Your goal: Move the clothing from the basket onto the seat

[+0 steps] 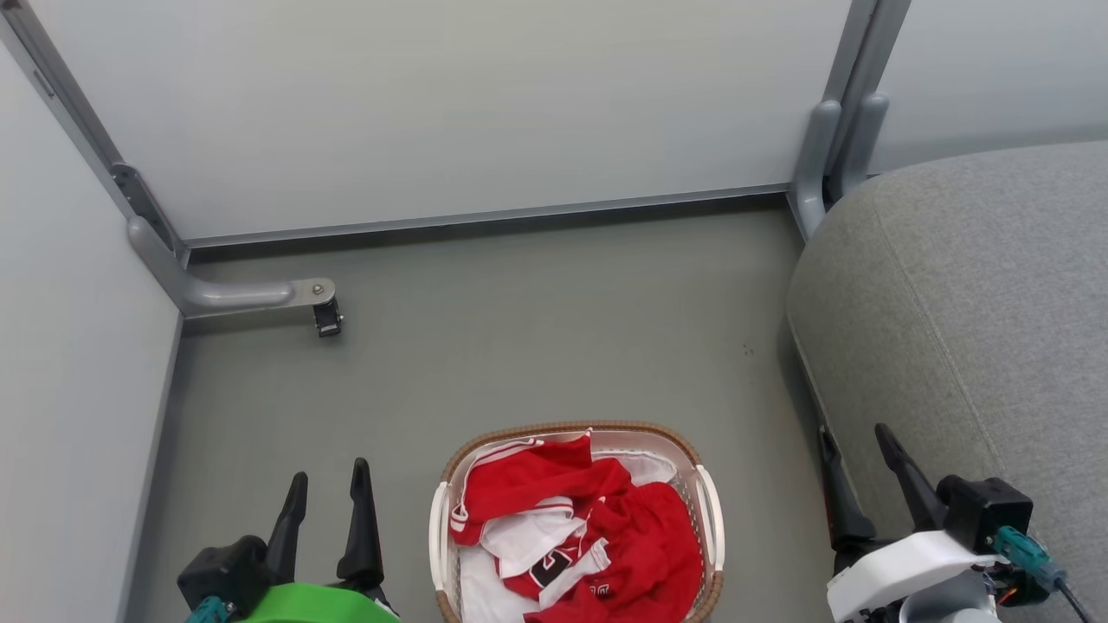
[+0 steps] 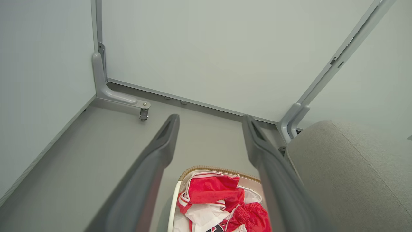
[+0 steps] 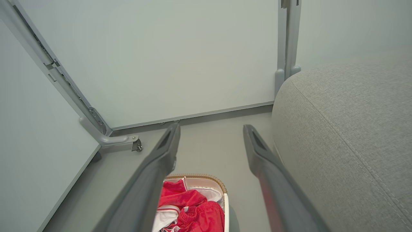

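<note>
Pre-grab, both jaws wide, empty. Next: dip into basket (image 1: 711, 519) at 6 o'clock, pinch clothing (image 1: 537, 480), swing to seat (image 1: 978, 303) at 3.

Your left gripper (image 1: 329, 472), on its green wrist, and your right gripper (image 1: 855, 433), on its white wrist, both point forward with jaws parted and empty.

Crumpled red jerseys (image 1: 597, 528) heaped in cream basket (image 1: 708, 506), apparently over white liner, left of grey seat (image 1: 969, 320)
</note>
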Motion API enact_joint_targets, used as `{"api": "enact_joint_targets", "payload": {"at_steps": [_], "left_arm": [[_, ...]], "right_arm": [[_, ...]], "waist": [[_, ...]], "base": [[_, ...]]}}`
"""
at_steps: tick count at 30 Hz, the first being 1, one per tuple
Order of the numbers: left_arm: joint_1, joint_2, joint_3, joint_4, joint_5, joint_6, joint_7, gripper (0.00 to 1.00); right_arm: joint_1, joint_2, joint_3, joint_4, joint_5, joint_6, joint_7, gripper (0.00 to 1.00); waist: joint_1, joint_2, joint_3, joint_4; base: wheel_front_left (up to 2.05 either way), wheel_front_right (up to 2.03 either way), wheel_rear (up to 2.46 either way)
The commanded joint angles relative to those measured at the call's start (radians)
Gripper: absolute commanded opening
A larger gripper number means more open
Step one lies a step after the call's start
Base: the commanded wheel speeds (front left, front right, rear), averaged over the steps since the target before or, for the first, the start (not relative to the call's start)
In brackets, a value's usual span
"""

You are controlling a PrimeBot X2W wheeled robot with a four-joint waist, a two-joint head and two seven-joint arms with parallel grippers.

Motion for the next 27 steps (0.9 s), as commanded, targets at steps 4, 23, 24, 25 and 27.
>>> {"api": "enact_joint_targets", "payload": {"at_steps": [4, 23, 24, 25, 27], "left_arm": [[0.010, 0.007, -0.009, 0.008, 0.038, 0.008, -0.015, 1.00], [0.014, 0.008, -0.034, 0.030, 0.111, 0.018, -0.039, 1.00], [0.013, 0.008, -0.035, 0.030, 0.109, 0.018, -0.039, 1.00], [0.013, 0.008, -0.035, 0.030, 0.108, 0.018, -0.039, 1.00], [0.012, 0.008, -0.035, 0.031, 0.106, 0.018, -0.039, 1.00]], "right_arm": [[0.015, -0.006, 0.005, 0.002, -0.048, 0.000, -0.016, 1.00], [0.019, -0.008, 0.011, 0.007, -0.144, 0.000, -0.040, 1.00], [0.019, -0.008, 0.010, 0.007, -0.143, 0.000, -0.040, 1.00], [0.019, -0.008, 0.010, 0.007, -0.142, 0.000, -0.040, 1.00], [0.019, -0.008, 0.010, 0.007, -0.141, 0.000, -0.040, 1.00]], "waist": [[0.0000, 0.0000, 0.001, 0.000], [0.0000, 0.0000, 0.005, 0.002], [0.0000, 0.0000, 0.005, 0.002], [0.0000, 0.0000, 0.005, 0.002], [0.0000, 0.0000, 0.005, 0.003]], "base": [[0.00, 0.00, 0.00], [0.00, 0.00, 0.00], [0.00, 0.00, 0.00], [0.00, 0.00, 0.00], [0.00, 0.00, 0.00]]}}
